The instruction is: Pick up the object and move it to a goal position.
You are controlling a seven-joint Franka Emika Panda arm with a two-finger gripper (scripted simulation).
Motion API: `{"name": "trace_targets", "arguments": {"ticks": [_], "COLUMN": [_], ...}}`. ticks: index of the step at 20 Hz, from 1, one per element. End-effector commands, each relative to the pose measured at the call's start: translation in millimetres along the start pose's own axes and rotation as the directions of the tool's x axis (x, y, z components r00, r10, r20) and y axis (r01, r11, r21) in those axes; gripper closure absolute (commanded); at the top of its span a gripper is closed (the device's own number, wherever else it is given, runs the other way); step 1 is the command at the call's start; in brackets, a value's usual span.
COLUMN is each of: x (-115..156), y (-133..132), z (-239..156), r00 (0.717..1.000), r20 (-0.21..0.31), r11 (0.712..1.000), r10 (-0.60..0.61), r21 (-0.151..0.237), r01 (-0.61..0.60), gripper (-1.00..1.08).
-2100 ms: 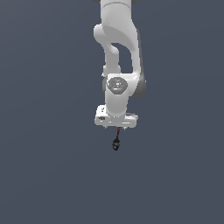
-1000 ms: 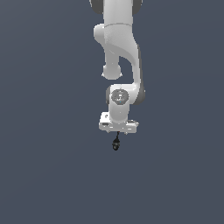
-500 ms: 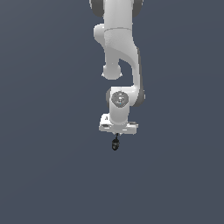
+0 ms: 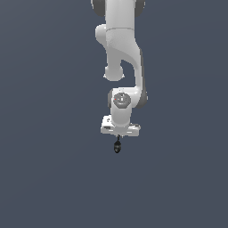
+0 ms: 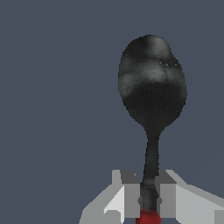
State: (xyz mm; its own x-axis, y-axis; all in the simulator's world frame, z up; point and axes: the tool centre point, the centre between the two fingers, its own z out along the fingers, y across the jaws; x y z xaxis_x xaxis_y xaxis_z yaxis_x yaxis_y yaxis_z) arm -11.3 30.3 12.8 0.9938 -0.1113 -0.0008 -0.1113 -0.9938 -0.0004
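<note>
The object (image 4: 117, 146) is a small slender item with a black egg-shaped bulb, a thin stem and a red tip. It lies on the surface at my white gripper (image 4: 118, 136) in the middle of the exterior view. In the wrist view the bulb (image 5: 152, 85) fills only part of the picture, and the stem runs down between my grey fingers (image 5: 129, 197). My gripper (image 5: 148, 200) is shut on the stem just beside the red tip (image 5: 148, 217).
A plain dark grey-blue surface (image 4: 49, 169) fills both views. The white arm (image 4: 121, 53) reaches down from the top of the exterior view. No other thing shows.
The arm has lowered and folded a little, and the wrist has turned. The gripper has come down to the object, and the object stays at nearly the same place in the exterior view.
</note>
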Motion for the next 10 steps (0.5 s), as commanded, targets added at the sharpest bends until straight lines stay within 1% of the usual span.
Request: {"name": "trace_targets", "arguments": {"ticks": [1,5,10], "x": [1,2,5], "y": [2,7,17], "z": [-5,-21,-56], "r00": [1.000,1.000,1.000], "r20": [-0.001,-0.001,-0.001], "r11": [1.000,1.000,1.000], "r10": [0.000,0.000,0.000], "r21": [0.000,0.000,0.000], "r01": [0.000,0.000,0.000], "gripper": [1.08,1.08,1.08]}}
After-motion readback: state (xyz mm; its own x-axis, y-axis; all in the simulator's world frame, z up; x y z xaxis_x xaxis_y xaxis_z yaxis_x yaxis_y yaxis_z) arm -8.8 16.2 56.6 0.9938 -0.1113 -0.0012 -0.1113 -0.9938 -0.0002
